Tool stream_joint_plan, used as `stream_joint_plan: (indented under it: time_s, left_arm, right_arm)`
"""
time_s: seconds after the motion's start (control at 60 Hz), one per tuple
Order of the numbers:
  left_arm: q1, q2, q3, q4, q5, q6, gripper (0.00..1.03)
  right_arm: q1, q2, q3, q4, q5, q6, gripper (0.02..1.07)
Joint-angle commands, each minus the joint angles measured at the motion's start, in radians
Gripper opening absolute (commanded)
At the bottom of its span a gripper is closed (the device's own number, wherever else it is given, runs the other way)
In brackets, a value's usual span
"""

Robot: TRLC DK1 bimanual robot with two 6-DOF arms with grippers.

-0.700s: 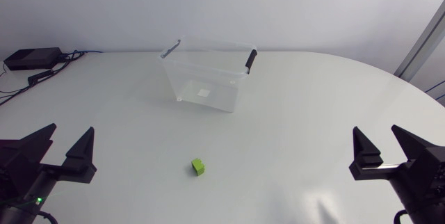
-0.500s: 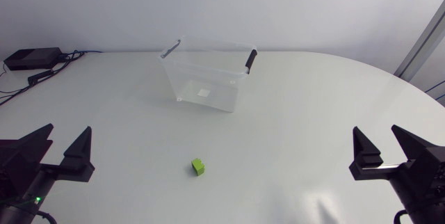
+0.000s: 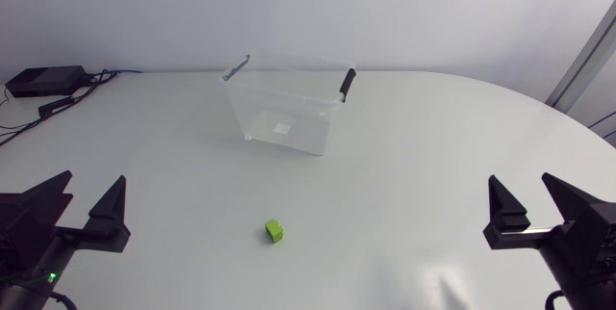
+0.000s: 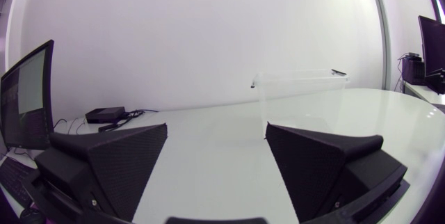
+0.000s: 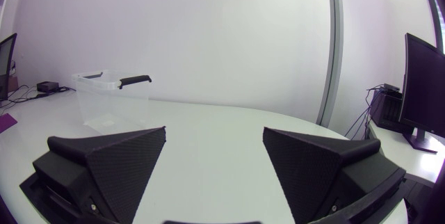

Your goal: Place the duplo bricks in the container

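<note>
My left end effector (image 3: 94, 179) stands wide, its two wedge fingers well apart with nothing between them. My right end effector (image 3: 521, 181) is the same: wide and holding nothing. They sit low at the near corners of the desk (image 3: 433, 156), one at each side, with their fingers pointing toward the far edge. I read that as a parked pose, with the arms drawn in to the sides so they do not block the overhead camera's look at the work. Each wrist camera looks level across the desk between its own fingers, which fits arms held low and roughly horizontal.

Out from the left end effector, the green duplo brick (image 3: 274, 231) lies alone on the desk. It is nearer to that side than to the right and well apart from both end effectors. Neither wrist view shows it, and it is the only brick I can see.

Beyond it, toward the far side, the clear plastic container (image 3: 252, 108) stands upright and open-topped, with a black handle clip (image 3: 347, 83) at one end of its rim. I see no brick inside, only a pale patch on its floor. In my judgement the task is not yet begun, and the left arm has the shorter reach for the pickup.
</note>
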Motion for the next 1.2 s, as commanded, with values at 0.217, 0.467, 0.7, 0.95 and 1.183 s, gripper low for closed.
stream_joint_plan:
  time_s: [0.217, 0.467, 0.7, 0.95, 1.183]
  left_arm:
    - [0.019, -0.012, 0.003, 0.035, 0.002, 0.021, 0.99]
    - [0.040, 0.386, 0.273, -0.011, -0.024, 0.070, 0.99]
    - [-0.118, 0.749, 0.709, -0.409, -0.028, 0.091, 0.99]
    - [-0.375, 0.998, 0.732, -0.502, -0.027, 0.039, 0.99]
    - [-0.556, 1.196, 0.724, -0.495, -0.027, 0.061, 0.99]
  right_arm:
    - [-0.007, -0.010, -0.020, 0.014, -0.002, -0.015, 1.03]
    - [-0.007, -0.010, -0.020, 0.012, -0.002, -0.017, 1.03]
    - [-0.007, -0.010, -0.020, 0.012, -0.002, -0.017, 1.03]
    - [-0.009, -0.010, -0.020, 0.012, -0.002, -0.017, 1.03]
    - [-0.007, -0.010, -0.020, 0.012, -0.002, -0.017, 1.03]
